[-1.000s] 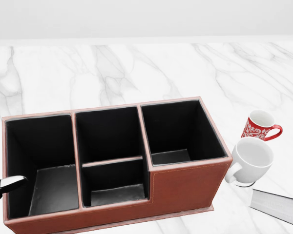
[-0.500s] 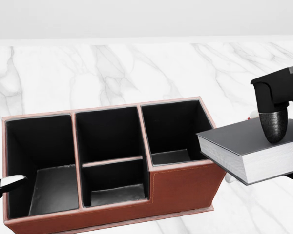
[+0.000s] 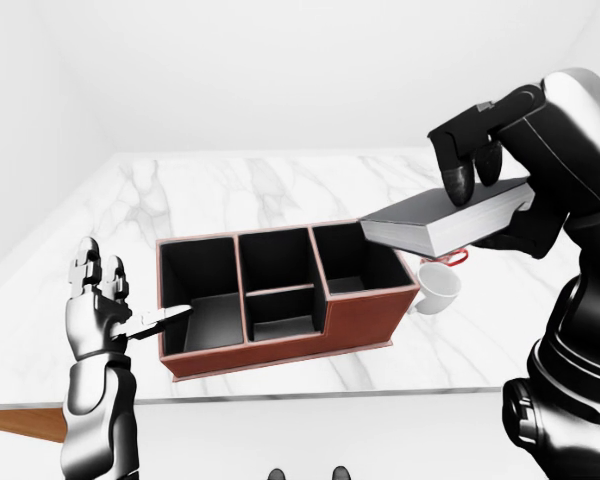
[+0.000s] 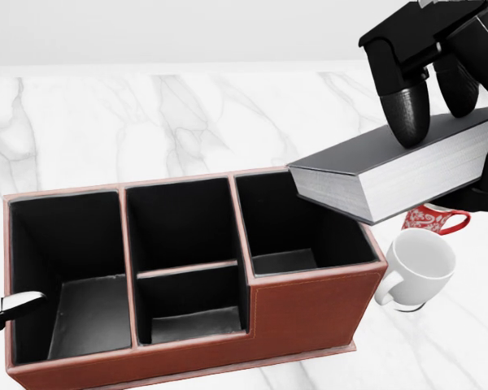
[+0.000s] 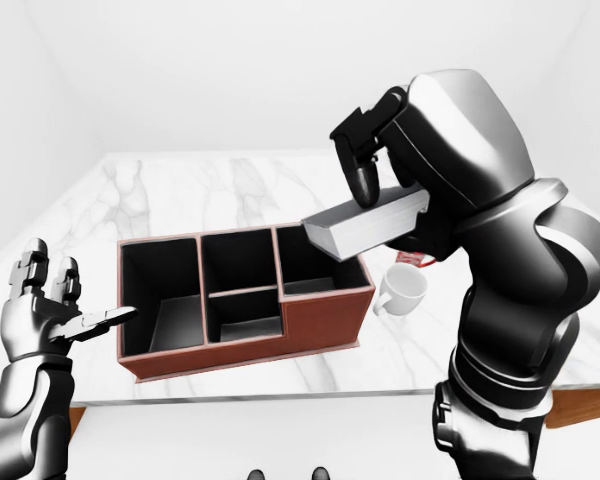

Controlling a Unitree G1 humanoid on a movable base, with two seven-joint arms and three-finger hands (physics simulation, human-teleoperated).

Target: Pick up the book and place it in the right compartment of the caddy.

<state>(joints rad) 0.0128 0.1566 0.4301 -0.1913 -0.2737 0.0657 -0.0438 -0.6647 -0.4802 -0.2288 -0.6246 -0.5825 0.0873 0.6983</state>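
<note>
The marble table fills most of the head view, with a white wall above it. On it sits the brown caddy, black inside, with a left bay, a middle bay split in two, and a right bay; all look empty. The right hand comes in from the top right of the head view, its dark fingers pressed on the top cover of the grey book, grasping it. The book is in the air, tilted, its lower corner over the right bay's upper right rim, not inside. The left hand stands at the caddy's left end with fingers spread, holding nothing, one finger reaching over the left wall. Right of the caddy stands a white mug, and just beyond it a red mug, partly hidden under the book
</note>
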